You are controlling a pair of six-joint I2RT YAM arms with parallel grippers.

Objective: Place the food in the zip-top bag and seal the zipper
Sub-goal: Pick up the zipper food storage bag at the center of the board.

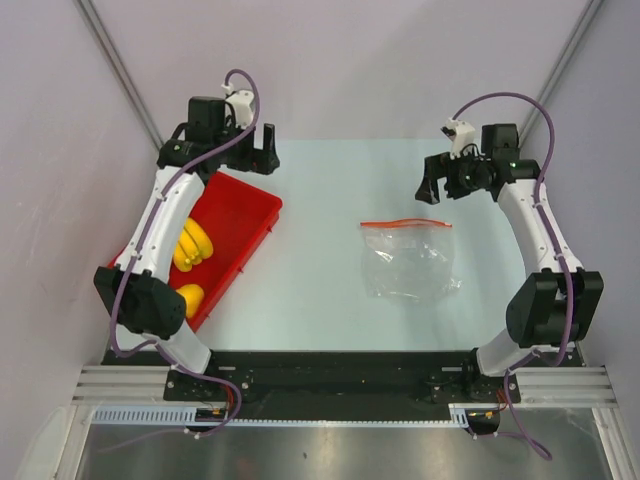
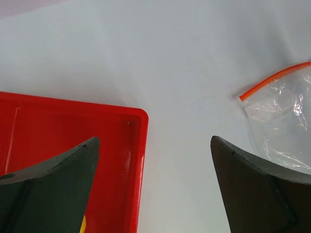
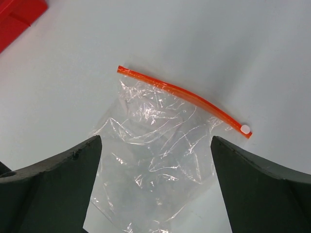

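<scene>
Banana bunch point(image 1: 193, 245) and round yellow-orange fruit point(image 1: 190, 297) sit in the red tray point(image 1: 243, 210) on the left, partly under our left arm. That puts them nearer than the left gripper point(image 1: 252, 158), which hangs over the tray's far right corner, jaws wide apart and holding nothing. The zip-top bag point(image 1: 410, 265) lies flat right of centre, its zipper point(image 1: 405, 223) running left-right along the far edge. Our right gripper point(image 1: 437, 188) hovers just beyond it, jaws spread wide, empty too.
</scene>
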